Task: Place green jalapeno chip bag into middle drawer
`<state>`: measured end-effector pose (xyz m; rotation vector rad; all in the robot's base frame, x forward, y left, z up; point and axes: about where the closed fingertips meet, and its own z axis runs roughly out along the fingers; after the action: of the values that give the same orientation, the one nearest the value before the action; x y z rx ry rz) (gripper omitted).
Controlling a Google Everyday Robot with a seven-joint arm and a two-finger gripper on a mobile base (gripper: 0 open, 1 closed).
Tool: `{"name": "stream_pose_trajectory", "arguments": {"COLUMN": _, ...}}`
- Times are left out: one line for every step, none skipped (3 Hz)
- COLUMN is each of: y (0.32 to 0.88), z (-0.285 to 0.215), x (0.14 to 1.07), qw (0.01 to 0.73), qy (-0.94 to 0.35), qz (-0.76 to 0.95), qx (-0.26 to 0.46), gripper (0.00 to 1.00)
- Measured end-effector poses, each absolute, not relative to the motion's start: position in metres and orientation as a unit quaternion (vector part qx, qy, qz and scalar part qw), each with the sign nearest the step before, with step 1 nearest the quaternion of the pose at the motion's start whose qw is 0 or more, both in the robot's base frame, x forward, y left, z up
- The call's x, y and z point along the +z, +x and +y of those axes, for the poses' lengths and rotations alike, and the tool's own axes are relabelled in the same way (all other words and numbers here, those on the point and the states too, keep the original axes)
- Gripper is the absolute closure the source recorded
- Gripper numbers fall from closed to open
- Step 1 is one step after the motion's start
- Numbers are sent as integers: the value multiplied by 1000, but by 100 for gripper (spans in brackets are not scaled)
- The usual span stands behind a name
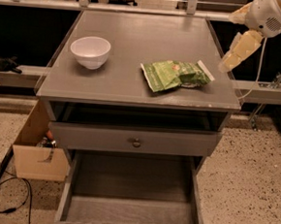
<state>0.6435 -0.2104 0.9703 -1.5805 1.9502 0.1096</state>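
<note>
White bowl (90, 51) sits left on the counter (137, 31), not the target. Green jalapeno chip bag (175, 75) lies flat right of centre. Likely light, crinkly, slippery foil, so pinch a sealed end gently. Middle drawer (130, 213) is open, near. Pincer (230, 60) hangs off the counter's right edge, apart from the bag; it's wide open.

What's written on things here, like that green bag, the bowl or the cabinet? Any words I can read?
green jalapeno chip bag: pale lettering and a small orange-red logo, too blurred to read.
white bowl, middle drawer: no text.
gripper, beyond the tabletop's right edge: no text visible.
</note>
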Motion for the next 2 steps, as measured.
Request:
{"name": "stream_pose_trajectory", "arguments": {"y": 652, "z": -201, "x": 958, "qw": 326, "qy": -593, "qz": 735, "qx": 54, "gripper": 0}}
{"name": "stream_pose_trajectory", "arguments": {"y": 661, "z": -186, "x": 942, "qw": 336, "qy": -595, "qz": 728, "qx": 57, "gripper": 0}}
